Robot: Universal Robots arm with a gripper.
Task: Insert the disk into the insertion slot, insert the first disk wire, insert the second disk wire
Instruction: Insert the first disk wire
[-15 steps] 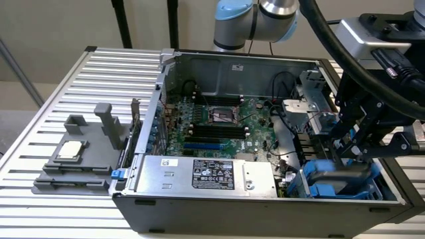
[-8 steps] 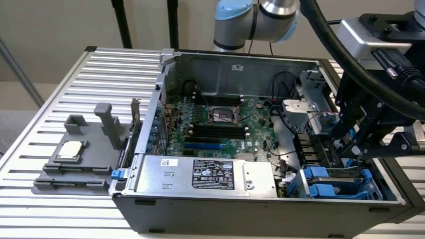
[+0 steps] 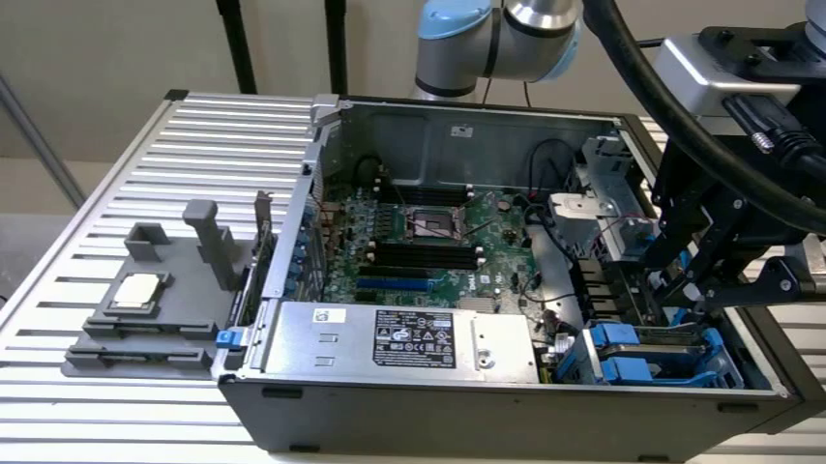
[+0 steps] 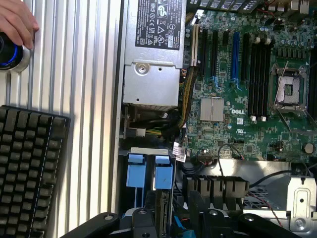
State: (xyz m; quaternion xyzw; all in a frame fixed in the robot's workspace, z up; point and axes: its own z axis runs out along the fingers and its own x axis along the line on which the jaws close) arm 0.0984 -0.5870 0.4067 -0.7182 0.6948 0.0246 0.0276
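My black gripper (image 3: pixel 687 290) hangs over the open computer case's corner at the exterior view's right, shut on the disk. In the wrist view the disk (image 4: pixel 162 213) shows edge-on between the fingers (image 4: pixel 133 220) as a thin grey slab, with a bit of blue carrier beside it. The blue edge also runs along the gripper (image 3: pixel 663 253). Just below is the insertion slot (image 3: pixel 652 356), a grey cage with bright blue clips (image 4: pixel 148 172). The disk's lower edge is close above the cage. Whether it touches is hidden.
A silver power-supply box (image 3: pixel 394 338) lies beside the cage, and the green motherboard (image 3: pixel 439 242) fills the case's middle. A dark grey stand (image 3: pixel 142 309) sits on the slatted table (image 3: pixel 220 135). A person's hand (image 4: pixel 17 20) rests by a blue-lit button (image 4: pixel 9 52) near a black keyboard (image 4: pixel 29 168).
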